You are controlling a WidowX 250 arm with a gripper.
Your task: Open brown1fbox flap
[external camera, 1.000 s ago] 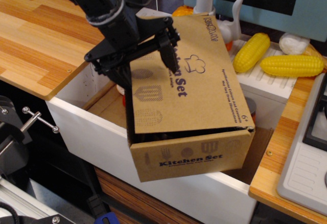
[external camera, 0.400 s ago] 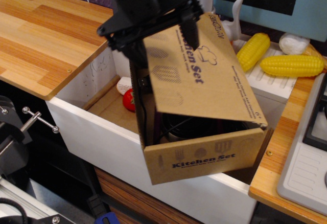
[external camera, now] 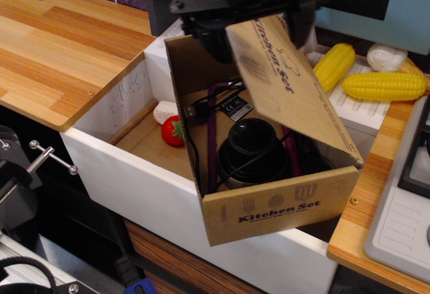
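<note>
The brown1fbox (external camera: 279, 207) stands in the white basin (external camera: 127, 166), its short front wall printed "Kitchen Set". Its flap (external camera: 289, 82) is lifted and tilts steeply up from the box's right edge, printed face outward, so the inside shows. My black gripper (external camera: 227, 37) comes down from the top edge of the view and is open at the flap's raised far corner. One finger is dark behind the cardboard. Inside the box lie a black round pot (external camera: 252, 143), purple utensil handles (external camera: 211, 139) and black cables.
A toy tomato (external camera: 173, 131) and a white item (external camera: 163, 111) lie in the basin left of the box. Two yellow corn cobs (external camera: 331, 66) (external camera: 384, 86) rest on the drainer behind. A wooden counter (external camera: 60, 45) is at the left and a stove panel (external camera: 406, 220) at the right.
My gripper has risen and moved right with the flap's edge. The flap went from nearly flat on the box to steeply raised, and the box's contents came into view.
</note>
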